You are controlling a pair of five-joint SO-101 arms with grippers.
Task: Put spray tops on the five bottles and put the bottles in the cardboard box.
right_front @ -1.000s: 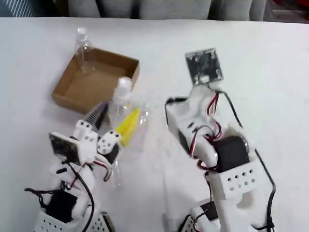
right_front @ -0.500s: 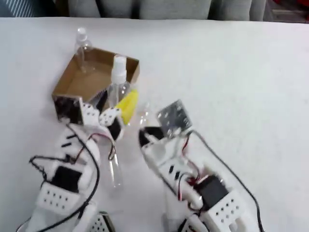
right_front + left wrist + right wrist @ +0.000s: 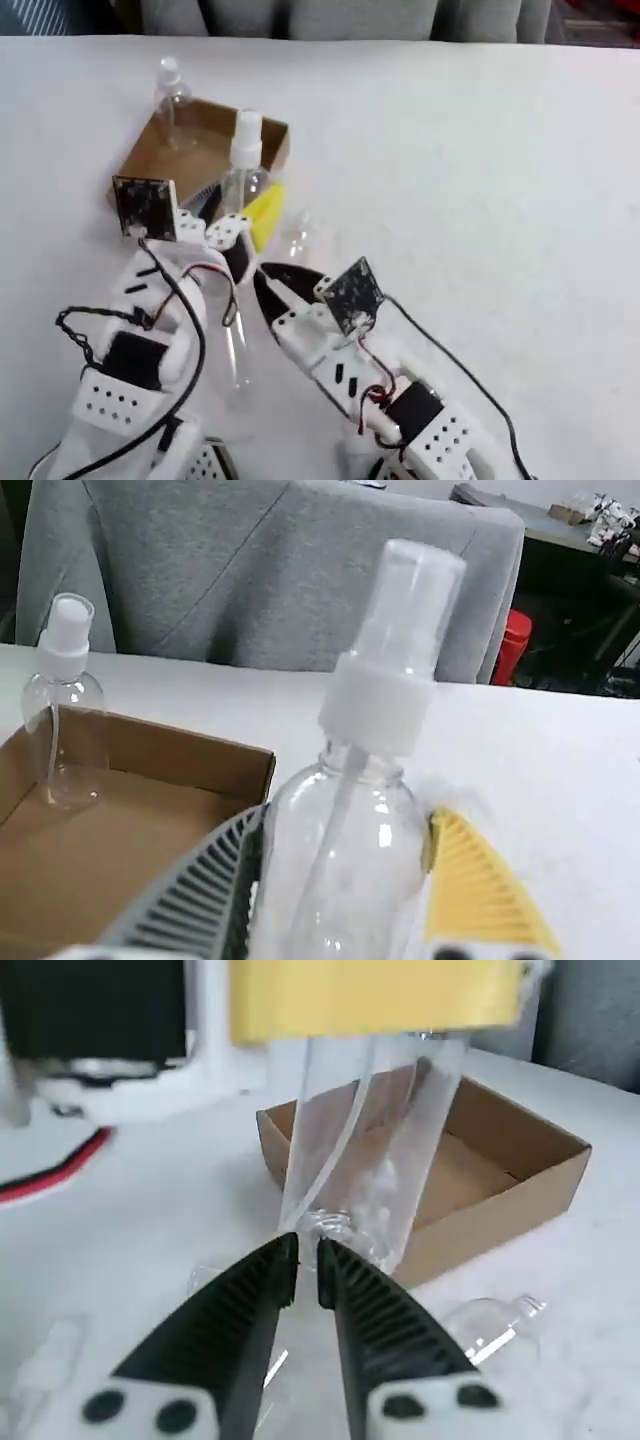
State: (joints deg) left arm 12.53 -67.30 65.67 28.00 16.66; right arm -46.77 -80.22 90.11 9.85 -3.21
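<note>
Over table, high view: left gripper (image 3: 238,203) clamping clear plastic bottle with white spray top (image 3: 244,165) upright at near edge of brown cardboard box (image 3: 150,170), likely for lowering inside; second clear capped bottle (image 3: 172,95) standing in far corner.
Left wrist view: grey and yellow fingers (image 3: 200,900) hugging bottle body.
Right wrist view: right gripper (image 3: 300,1250) hovering by bottle base, black fingers (image 3: 240,1310) nearly touching, gripping nothing.

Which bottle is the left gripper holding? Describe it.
Start at the cardboard box. By its right edge, a clear bottle with a white spray top stands upright in the left gripper. The other capped bottle stands free in the box's far corner.
</note>
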